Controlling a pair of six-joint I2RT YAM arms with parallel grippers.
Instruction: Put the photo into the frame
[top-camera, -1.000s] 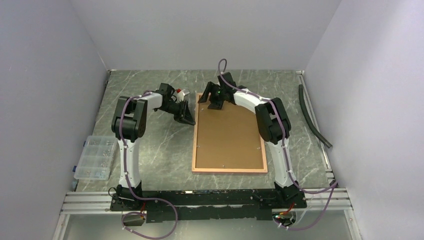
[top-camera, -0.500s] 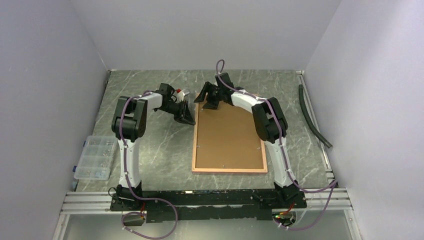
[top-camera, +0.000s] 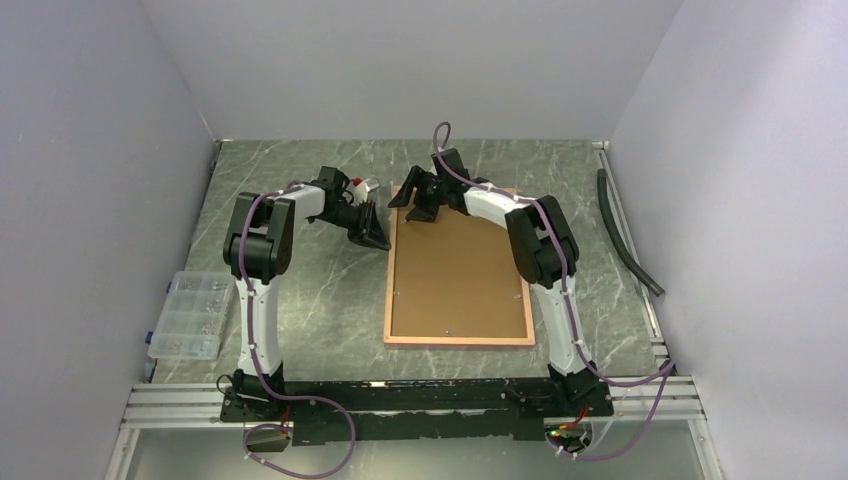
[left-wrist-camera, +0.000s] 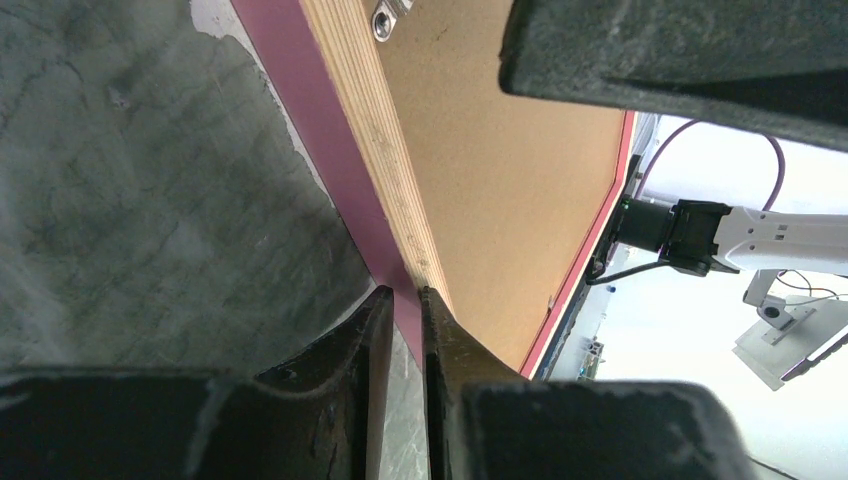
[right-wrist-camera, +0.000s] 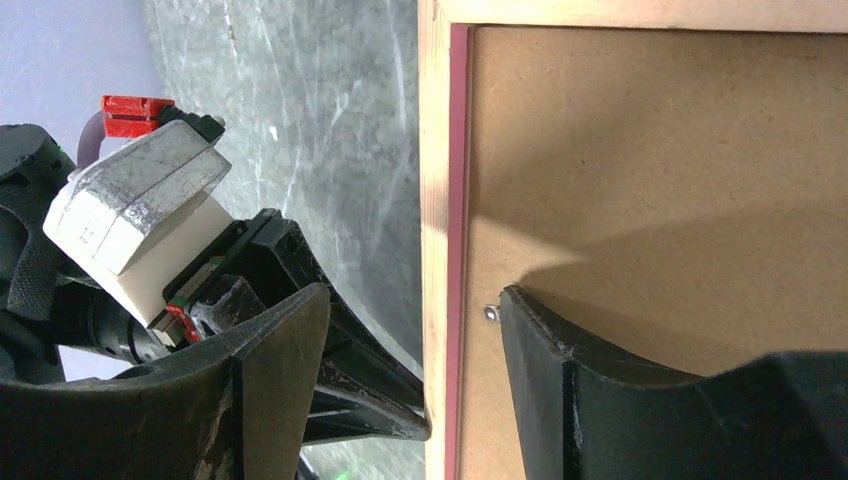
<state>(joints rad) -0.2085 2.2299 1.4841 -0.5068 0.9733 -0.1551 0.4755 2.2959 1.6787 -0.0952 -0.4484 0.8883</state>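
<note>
The frame (top-camera: 455, 341) lies back-up on the table, its wood-brown border round a brown backing board (top-camera: 460, 275). The photo is hidden. My left gripper (top-camera: 383, 240) is at the frame's left edge near the far corner. In the left wrist view it (left-wrist-camera: 402, 293) is shut on the frame's pink rim (left-wrist-camera: 322, 120). My right gripper (top-camera: 412, 203) is open at the far-left corner. In the right wrist view it (right-wrist-camera: 415, 300) straddles the frame's left border (right-wrist-camera: 434, 150). One finger rests on the backing board (right-wrist-camera: 650, 150) beside a small metal tab (right-wrist-camera: 491, 313).
A clear plastic organiser box (top-camera: 188, 315) sits at the table's left edge. A black hose (top-camera: 625, 235) lies along the right side. A metal rail (top-camera: 400, 395) runs along the near edge by the arm bases.
My right gripper has moved left, from over the backing board's far end to the frame's far-left corner. The left arm and the frame have not moved.
</note>
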